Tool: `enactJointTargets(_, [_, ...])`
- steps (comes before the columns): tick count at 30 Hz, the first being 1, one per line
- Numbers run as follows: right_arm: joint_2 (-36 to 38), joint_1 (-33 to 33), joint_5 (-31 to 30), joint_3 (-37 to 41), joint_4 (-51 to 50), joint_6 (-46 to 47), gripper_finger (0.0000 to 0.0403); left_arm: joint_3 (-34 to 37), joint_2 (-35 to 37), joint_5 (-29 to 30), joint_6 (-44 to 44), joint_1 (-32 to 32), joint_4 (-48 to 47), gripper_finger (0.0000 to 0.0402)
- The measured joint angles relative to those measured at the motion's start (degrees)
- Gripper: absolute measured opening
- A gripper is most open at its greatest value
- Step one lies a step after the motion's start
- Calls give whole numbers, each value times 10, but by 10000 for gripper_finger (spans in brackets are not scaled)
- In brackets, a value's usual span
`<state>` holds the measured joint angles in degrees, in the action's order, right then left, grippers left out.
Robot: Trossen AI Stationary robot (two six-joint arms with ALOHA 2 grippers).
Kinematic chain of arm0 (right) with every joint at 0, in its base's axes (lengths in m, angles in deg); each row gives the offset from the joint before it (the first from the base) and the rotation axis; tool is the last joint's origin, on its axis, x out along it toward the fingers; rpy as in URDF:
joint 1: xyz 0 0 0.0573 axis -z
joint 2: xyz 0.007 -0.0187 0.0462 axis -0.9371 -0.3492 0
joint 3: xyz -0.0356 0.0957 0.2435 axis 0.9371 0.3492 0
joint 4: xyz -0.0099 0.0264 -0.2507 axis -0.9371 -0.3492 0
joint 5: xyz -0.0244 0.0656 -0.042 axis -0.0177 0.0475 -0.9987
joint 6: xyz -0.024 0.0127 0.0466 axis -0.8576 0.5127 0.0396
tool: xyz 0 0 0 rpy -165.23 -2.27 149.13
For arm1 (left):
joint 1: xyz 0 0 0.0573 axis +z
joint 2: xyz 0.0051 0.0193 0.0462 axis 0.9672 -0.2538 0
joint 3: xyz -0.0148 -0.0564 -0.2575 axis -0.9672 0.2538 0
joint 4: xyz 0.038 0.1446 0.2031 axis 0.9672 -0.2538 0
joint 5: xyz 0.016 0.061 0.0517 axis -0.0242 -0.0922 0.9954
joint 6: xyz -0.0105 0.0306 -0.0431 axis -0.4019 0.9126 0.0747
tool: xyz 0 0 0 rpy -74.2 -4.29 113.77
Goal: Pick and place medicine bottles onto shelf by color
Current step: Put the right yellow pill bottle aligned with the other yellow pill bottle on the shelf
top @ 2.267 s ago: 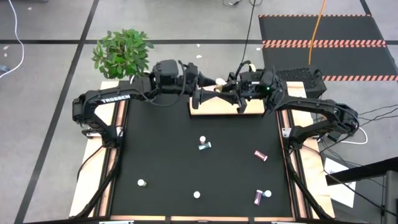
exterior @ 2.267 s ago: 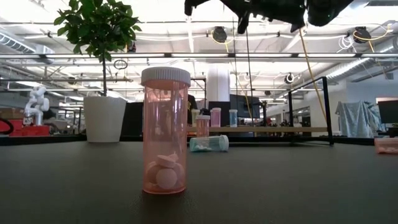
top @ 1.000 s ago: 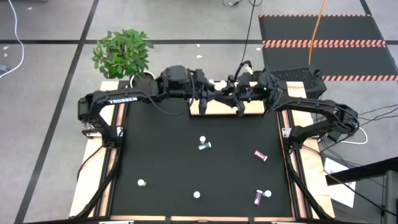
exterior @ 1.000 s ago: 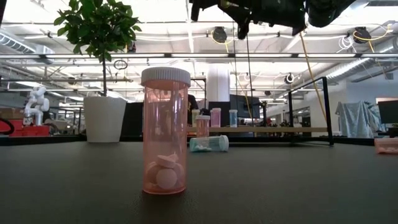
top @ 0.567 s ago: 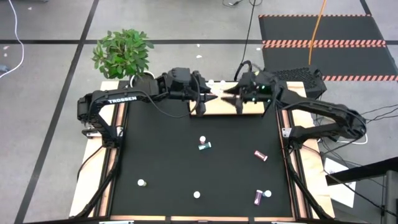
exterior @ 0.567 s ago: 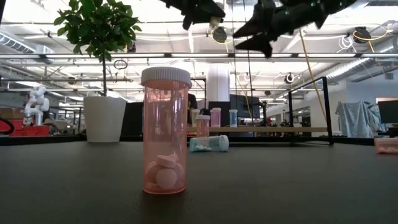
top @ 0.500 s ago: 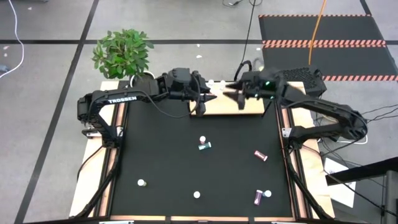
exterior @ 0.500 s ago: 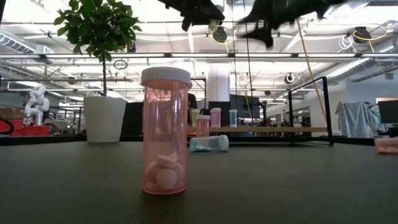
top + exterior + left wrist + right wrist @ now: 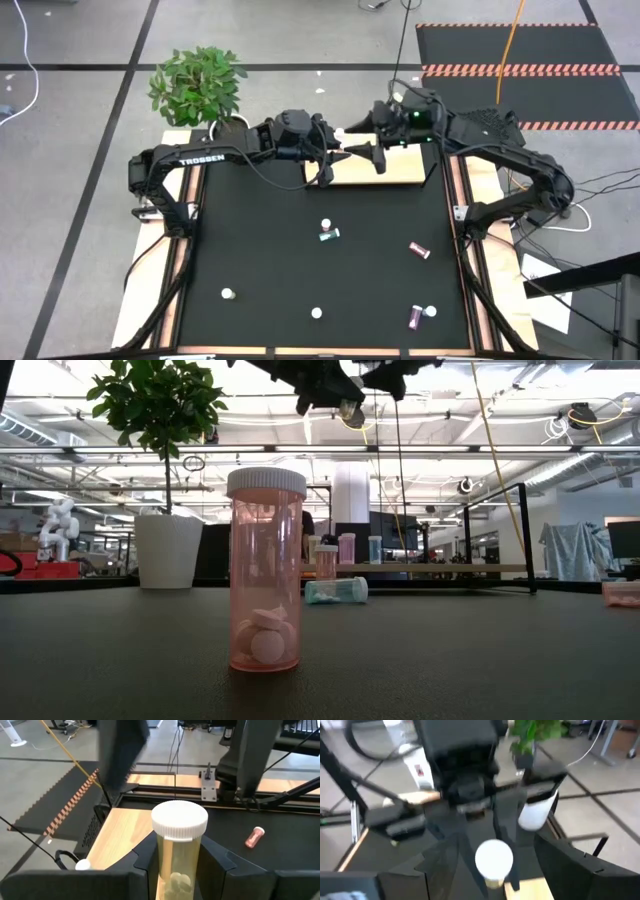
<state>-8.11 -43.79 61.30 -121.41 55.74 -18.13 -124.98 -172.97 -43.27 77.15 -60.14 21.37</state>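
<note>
The left gripper [image 9: 338, 157] hangs above the shelf's [image 9: 400, 172] left end at the table's far edge, pinching an upright yellow bottle [image 9: 178, 851]. Just right of it, the right gripper [image 9: 372, 150] faces it with fingers spread, holding nothing. Other bottles [image 9: 329, 233] lie scattered on the near mat [image 9: 260, 250].

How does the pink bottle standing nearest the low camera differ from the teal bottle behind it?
The pink bottle is pink; the teal bottle is blue-green. The pink bottle stands upright, while the teal bottle lies on its side. The pink bottle is nearer the low camera, the teal bottle farther back. Both are see-through and rest on the black table.
</note>
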Motion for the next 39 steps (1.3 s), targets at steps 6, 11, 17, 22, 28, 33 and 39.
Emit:
enactJointTargets(6, [-12,-1,15,0,-31,-24,248,0,0,0,-6,-5,0,99])
enactJointTargets(11, [-12,-1,31,0,-33,-24,215,0,0,0,-21,-4,0,99])
enactJointTargets(17, [-12,-1,32,0,-49,-23,171,0,0,2,-26,-5,0,99])
enactJointTargets(22, [-12,-1,32,1,-55,-25,148,0,0,5,-26,-9,3,99])
enactJointTargets(28, [-12,-1,34,1,-43,-17,128,0,0,7,-24,-17,3,99])
enactJointTargets(33, [-12,-3,39,1,-43,-13,126,0,0,9,-23,-19,2,99])
enactJointTargets(39, [-12,-3,46,1,-43,-10,126,0,0,7,-60,-23,2,120])
